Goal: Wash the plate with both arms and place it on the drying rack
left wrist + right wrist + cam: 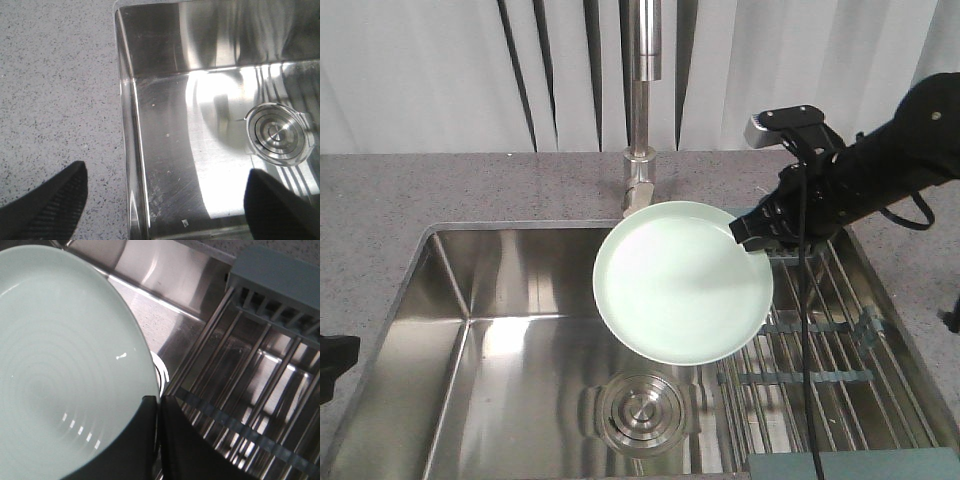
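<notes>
The pale mint-green plate (682, 283) hangs tilted above the sink, under the tap, its face toward the front camera. My right gripper (752, 232) is shut on the plate's upper right rim. In the right wrist view the plate (65, 365) fills the left side, with the gripper (158, 405) clamping its edge. The drying rack (830, 350) of steel rods lies across the sink's right part, below and right of the plate. My left gripper (165, 200) is open and holds nothing, hovering over the sink's left edge. Only a dark bit of the left arm (335, 362) shows at the front view's left border.
The steel sink (510, 350) has a round drain (643, 410) near its front. The tap (642, 110) rises behind the plate. Speckled grey counter (380, 210) surrounds the sink. A grey-green end piece (280, 277) closes the rack's rods.
</notes>
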Robot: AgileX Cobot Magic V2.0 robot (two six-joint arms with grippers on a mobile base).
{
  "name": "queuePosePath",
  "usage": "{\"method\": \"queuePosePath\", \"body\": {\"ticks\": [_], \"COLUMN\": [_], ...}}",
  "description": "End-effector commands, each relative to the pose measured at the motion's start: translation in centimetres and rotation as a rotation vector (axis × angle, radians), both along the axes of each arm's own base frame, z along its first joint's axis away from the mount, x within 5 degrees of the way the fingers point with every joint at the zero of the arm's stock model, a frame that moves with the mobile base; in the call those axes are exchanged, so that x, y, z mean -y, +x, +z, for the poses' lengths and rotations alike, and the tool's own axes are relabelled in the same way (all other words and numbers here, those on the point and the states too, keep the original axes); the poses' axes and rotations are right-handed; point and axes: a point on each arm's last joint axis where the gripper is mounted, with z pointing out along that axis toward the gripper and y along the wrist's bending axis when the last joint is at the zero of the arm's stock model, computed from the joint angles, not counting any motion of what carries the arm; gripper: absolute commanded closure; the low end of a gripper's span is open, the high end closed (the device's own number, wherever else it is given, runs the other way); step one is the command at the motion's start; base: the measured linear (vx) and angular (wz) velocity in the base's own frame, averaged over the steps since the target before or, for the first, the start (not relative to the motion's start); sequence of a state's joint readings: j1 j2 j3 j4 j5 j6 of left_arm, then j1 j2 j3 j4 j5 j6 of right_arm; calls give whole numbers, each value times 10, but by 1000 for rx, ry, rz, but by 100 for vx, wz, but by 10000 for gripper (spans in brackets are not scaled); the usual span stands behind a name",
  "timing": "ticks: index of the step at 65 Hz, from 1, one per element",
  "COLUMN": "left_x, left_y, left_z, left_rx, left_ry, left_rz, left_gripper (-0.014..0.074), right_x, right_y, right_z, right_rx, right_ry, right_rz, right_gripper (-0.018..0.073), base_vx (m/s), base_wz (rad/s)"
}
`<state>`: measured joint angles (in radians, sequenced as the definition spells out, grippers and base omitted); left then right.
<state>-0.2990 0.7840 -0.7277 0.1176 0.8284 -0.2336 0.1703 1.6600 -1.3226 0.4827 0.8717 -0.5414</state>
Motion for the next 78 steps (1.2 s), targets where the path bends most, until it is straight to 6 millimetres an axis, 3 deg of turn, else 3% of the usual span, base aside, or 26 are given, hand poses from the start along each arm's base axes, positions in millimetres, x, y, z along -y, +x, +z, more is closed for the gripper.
{"method": "queuePosePath", "body": {"ticks": [1, 20, 48, 62, 78], "left_x": [2, 2, 2, 2, 2], "left_y": [3, 3, 3, 3, 3], "left_z": [12, 12, 12, 12, 12], "left_rx": [79, 79, 79, 79, 79], "left_ry": [-29, -29, -29, -29, -29], "left_rz": [-4, -4, -4, -4, -4], "left_gripper": [11, 11, 11, 11, 11], "right_x": [11, 11, -44, -69, -94], "right_y": [-15, -50, -74, -68, -44], "right_z": [25, 18, 14, 20, 30], "right_rx": [111, 92, 86, 104, 135], "right_ry": [35, 30, 62, 71, 46], "right_rz": [-54, -61, 44, 84, 146], "right_gripper": [561, 561, 561, 561, 561], "base_vx": [0, 0, 0, 0, 0], "base_wz": [0, 0, 0, 0, 0]}}
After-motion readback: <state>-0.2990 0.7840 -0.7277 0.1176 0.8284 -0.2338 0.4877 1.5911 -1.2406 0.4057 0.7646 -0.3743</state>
